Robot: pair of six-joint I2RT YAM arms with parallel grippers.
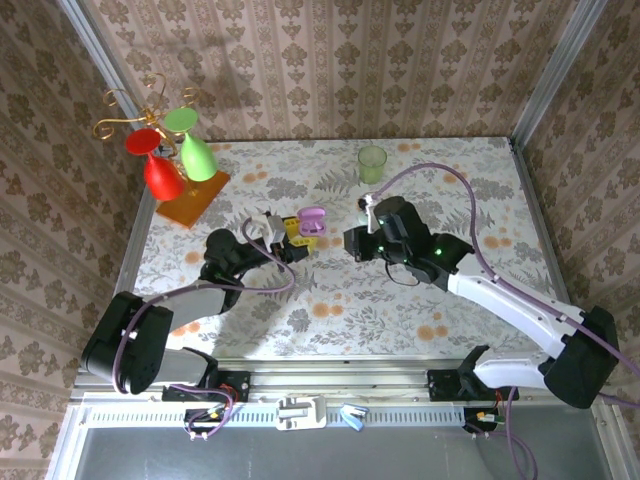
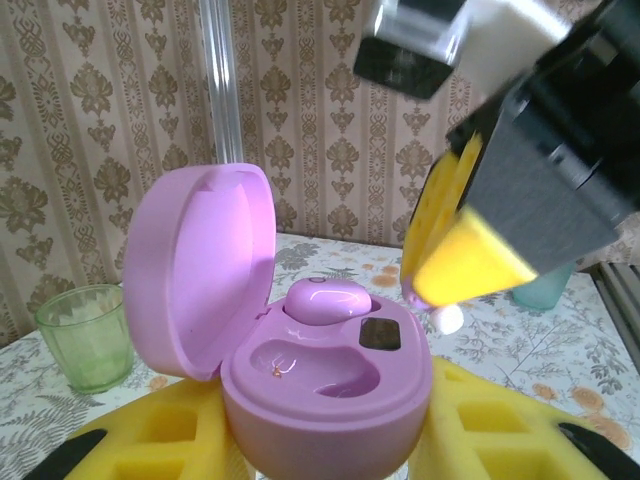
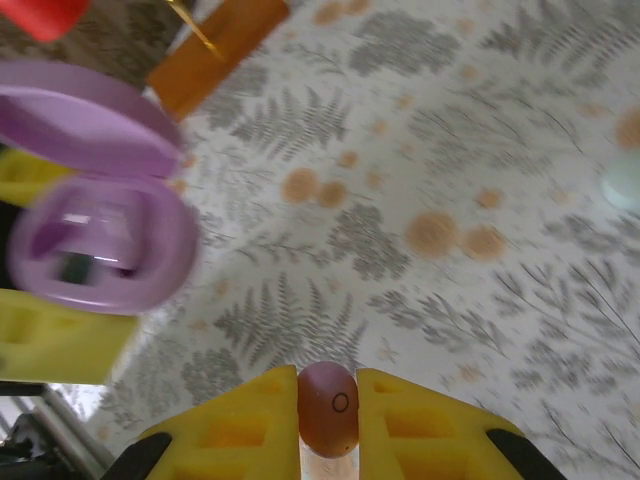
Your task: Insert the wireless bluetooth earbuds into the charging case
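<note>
Stuff around the edges first: a rack [image 1: 165, 150] with a red and a green glass stands on an orange base at about 10 o'clock on the table [image 1: 400, 310]. A green cup [image 1: 372, 163] sits at 12 o'clock, well apart from the action.

The case [image 1: 313, 220] is near the middle of the table, a bit toward 12. It's open, and the left end effector [image 1: 290, 238] is clamped on its base from both sides, yellow fingers [image 2: 150, 440] touching it low down. From the left wrist, the lid [image 2: 200, 260] stands up on the 9 o'clock side. The seated bud [image 2: 328, 298] is already in the far slot, and the near slot [image 2: 315, 368] is bare and faces up.

The right end effector [image 1: 352, 243] is just beside the case at its 3 o'clock in the top view. From the left wrist it hangs at roughly 2 o'clock above the case, not touching it. A small pale nub shows at the bottom of its fingers there, but I can't tell what that is.

Its own camera is clearer: the jaws are nearly closed and pinch the held bud [image 3: 328, 410] between the two yellow pads. From there the case is off at 10 o'clock, with just floral tabletop between the two.
</note>
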